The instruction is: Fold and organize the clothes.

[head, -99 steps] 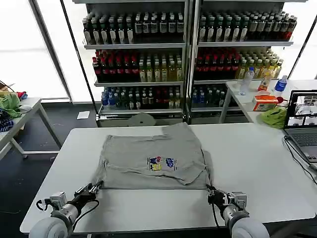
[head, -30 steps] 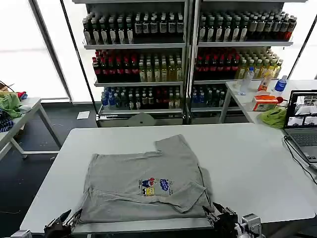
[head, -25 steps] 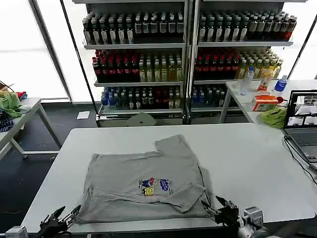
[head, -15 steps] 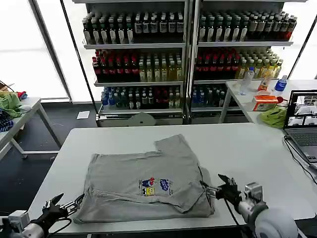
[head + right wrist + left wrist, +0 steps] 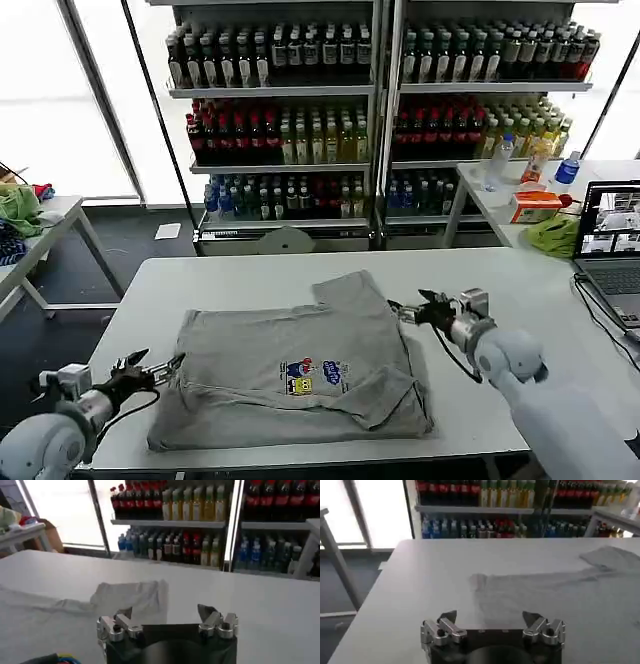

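One grey shirt (image 5: 300, 370) lies partly folded on the white table (image 5: 520, 320), print up, near the front edge. Two grippers flank it, jaws wide and empty: the left gripper (image 5: 150, 366) beside its left edge, the right gripper (image 5: 418, 306) by its far right corner, seemingly placed for the next fold.

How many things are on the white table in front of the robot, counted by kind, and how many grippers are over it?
Grey shirt: 1
Open grippers: 2, the left gripper and the right gripper
Total: 3, all at the white table
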Action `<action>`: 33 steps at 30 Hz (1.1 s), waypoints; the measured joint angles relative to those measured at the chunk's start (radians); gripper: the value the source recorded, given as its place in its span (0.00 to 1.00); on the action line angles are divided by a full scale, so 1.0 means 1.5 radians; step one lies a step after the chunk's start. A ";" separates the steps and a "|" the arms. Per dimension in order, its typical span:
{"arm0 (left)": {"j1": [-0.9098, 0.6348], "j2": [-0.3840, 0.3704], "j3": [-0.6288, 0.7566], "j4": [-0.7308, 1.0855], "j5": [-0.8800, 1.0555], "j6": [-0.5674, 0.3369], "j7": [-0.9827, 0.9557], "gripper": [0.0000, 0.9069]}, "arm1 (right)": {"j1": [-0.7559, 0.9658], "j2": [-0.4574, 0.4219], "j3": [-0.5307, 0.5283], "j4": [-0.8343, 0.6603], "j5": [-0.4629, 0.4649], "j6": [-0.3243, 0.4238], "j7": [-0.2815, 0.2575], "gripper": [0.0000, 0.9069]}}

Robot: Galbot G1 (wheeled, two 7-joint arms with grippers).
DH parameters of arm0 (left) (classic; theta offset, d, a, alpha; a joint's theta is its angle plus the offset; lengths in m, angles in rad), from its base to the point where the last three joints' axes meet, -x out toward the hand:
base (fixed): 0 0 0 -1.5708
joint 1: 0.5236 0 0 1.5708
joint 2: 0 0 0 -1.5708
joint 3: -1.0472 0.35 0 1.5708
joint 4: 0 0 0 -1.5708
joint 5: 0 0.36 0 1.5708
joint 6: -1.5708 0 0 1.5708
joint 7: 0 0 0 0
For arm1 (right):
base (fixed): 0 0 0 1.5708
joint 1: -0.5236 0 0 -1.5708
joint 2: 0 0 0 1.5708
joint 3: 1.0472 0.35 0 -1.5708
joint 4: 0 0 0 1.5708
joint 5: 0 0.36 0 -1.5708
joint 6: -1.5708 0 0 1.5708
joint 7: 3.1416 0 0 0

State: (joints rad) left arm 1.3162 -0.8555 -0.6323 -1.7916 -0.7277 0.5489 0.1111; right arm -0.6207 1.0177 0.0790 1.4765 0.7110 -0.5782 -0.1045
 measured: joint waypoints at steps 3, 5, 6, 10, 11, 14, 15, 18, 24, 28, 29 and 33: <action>-0.046 0.008 0.037 0.036 -0.005 -0.002 0.000 1.00 | 0.047 0.034 -0.018 -0.064 -0.012 0.000 -0.008 1.00; -0.074 0.012 0.061 0.059 -0.010 -0.005 0.001 1.00 | 0.074 0.055 -0.026 -0.103 -0.023 0.000 -0.012 1.00; -0.087 0.014 0.072 0.069 -0.012 -0.007 0.002 1.00 | 0.084 0.066 -0.029 -0.120 -0.027 0.000 -0.013 1.00; -0.137 0.016 0.111 0.111 -0.021 -0.013 0.000 1.00 | 0.122 0.104 -0.042 -0.185 -0.046 0.000 -0.014 1.00; -0.147 0.016 0.119 0.120 -0.023 -0.014 0.000 1.00 | 0.130 0.113 -0.045 -0.200 -0.050 0.000 -0.015 1.00; -0.180 0.017 0.144 0.146 -0.029 -0.014 -0.001 1.00 | 0.143 0.134 -0.053 -0.231 -0.056 0.000 -0.018 1.00; -0.190 0.018 0.151 0.154 -0.030 -0.015 -0.001 1.00 | 0.147 0.139 -0.056 -0.239 -0.059 0.000 -0.019 1.00; -0.220 0.020 0.172 0.174 -0.033 -0.016 -0.001 1.00 | 0.156 0.155 -0.064 -0.264 -0.065 -0.001 -0.019 1.00; -0.268 0.015 0.209 0.205 -0.037 -0.017 -0.004 1.00 | 0.168 0.182 -0.067 -0.305 -0.072 -0.001 -0.013 0.01; -0.291 0.011 0.225 0.220 -0.039 -0.018 -0.004 1.00 | 0.172 0.191 -0.071 -0.318 -0.073 -0.001 -0.009 0.00; -0.295 0.011 0.228 0.223 -0.039 -0.018 -0.004 1.00 | 0.173 0.192 -0.072 -0.320 -0.073 -0.001 -0.008 0.00; -0.308 0.009 0.241 0.234 -0.040 -0.018 -0.004 1.00 | 0.175 0.196 -0.076 -0.324 -0.069 -0.001 -0.006 0.00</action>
State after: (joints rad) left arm 0.8539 -0.8415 -0.2709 -1.4409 -0.7884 0.5212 0.1057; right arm -0.3580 1.3112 -0.0350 0.9901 0.6069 -0.5803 -0.1136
